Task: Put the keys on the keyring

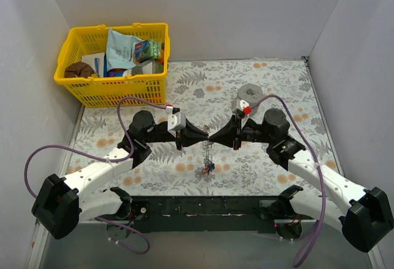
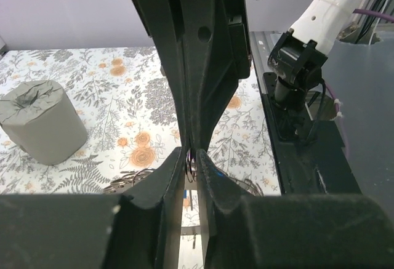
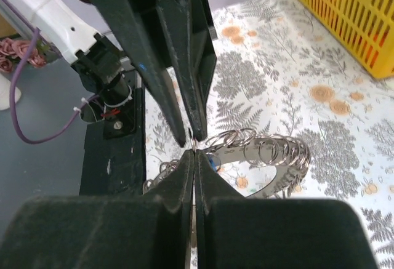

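The keyring sits dead centre, pinched right where the two end effectors meet. From there it runs as a thin line of links toward the near edge. The keys are bunched at its far end, and I can make out blue and something reddish.

The top view can't tell you whether the chain dangles or lies flat. The right wrist view helps more: there the links curve out to the right as a row of silvery rings, with a blue bit just beside the fingertips. The left wrist view shows one small ring between its own pads and more rings beyond the fingers.

The left end effector is opening around that ring. The right end effector is clenched tight on the same spot, tips nearly touching the left's. Both arms come in from their bases with elbows bent outward and forearms pointing at each other.

Behind the right arm a grey cylinder stands on the floral tabletop. In the far left corner there's a yellow basket holding a light blue bag, a green carton, something round and brown, and other packets.
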